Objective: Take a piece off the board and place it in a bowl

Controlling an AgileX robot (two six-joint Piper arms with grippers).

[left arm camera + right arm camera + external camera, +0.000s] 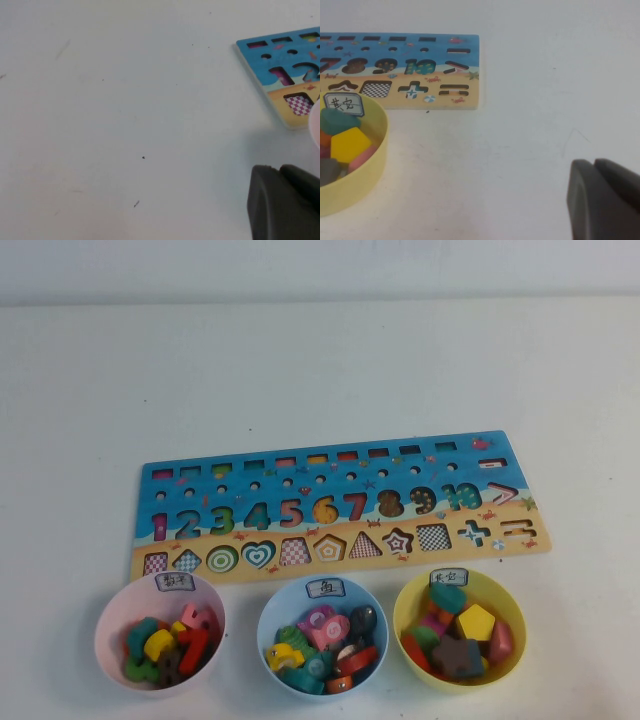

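The board (340, 502) lies flat in mid-table, blue above and sandy below; its triangle slot (365, 545) shows only a checked pattern. The yellow bowl (399, 625) with its white label stands in front of the board's right end and holds several blocks, among them a yellow pentagon (476, 621) and a red block (412, 649) whose shape is partly hidden. I cannot pick out the piece for certain. Neither arm appears in the high view. My left gripper (280, 170) is shut and empty over bare table left of the board (280, 60). My right gripper (595, 162) is shut and empty, right of the yellow bowl (370, 170).
A pink bowl (106, 625) and a light blue bowl (264, 625), both full of coloured pieces, stand in a row with the yellow one along the board's near edge. White table stretches behind and to both sides of the board.
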